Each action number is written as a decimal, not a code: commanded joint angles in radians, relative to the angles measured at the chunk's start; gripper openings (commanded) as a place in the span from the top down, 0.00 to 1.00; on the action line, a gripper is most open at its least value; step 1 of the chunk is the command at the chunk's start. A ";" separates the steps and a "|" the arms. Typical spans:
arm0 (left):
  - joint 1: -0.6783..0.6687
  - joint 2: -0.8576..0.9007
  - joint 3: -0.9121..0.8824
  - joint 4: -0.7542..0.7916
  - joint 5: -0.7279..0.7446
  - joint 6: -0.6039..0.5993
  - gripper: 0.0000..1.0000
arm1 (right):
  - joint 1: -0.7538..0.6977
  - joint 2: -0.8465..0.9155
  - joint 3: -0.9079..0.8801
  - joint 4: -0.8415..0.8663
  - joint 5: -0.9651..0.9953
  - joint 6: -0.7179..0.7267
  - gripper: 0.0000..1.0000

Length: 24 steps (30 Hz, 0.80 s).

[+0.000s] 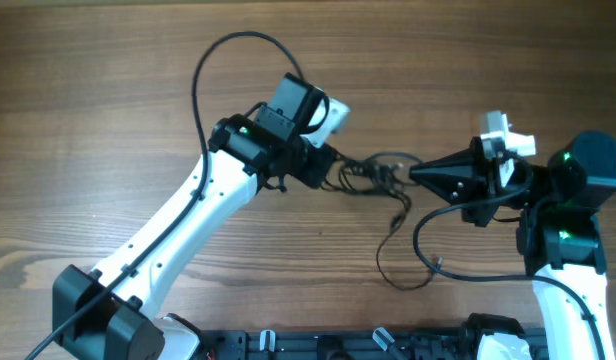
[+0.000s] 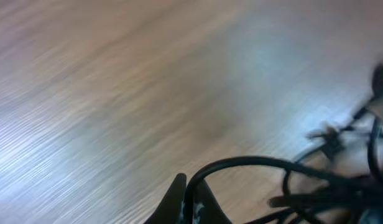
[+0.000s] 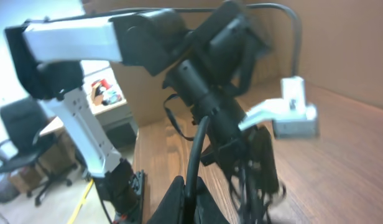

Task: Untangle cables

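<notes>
The cables hung above the table between the left gripper, at the bundle's left end, and the right gripper, at its right; one strand trailed toward the arms' bases.

The table is mid-brown wood with fine streaked grain running left to right. The cables are black. The left arm is white with black joints and a small green light. The right arm is also white with black joints. The left hand and right hand are black. A blurred object far left in the right wrist view looks red.
</notes>
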<state>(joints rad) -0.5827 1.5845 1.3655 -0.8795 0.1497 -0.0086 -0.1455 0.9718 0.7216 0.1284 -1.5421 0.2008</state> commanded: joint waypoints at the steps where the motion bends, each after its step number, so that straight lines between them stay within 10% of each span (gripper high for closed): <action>1: 0.090 0.002 0.007 -0.023 -0.401 -0.370 0.96 | -0.029 0.001 0.010 -0.031 0.113 0.095 0.96; 10: 0.390 -0.069 0.008 -0.135 -0.407 -0.550 0.96 | -0.086 0.001 0.010 -0.705 1.228 0.309 0.96; 20: 0.545 -0.157 0.008 -0.117 -0.387 -0.777 0.96 | -0.086 0.001 0.010 -0.934 1.673 0.442 0.96; 24: 0.546 -0.154 0.007 -0.097 -0.196 -0.763 0.96 | -0.086 0.002 0.010 -0.910 1.603 0.426 0.45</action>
<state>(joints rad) -0.0273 1.4471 1.3659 -0.9947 -0.1471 -0.7197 -0.2310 0.9764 0.7219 -0.7937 -0.0116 0.6128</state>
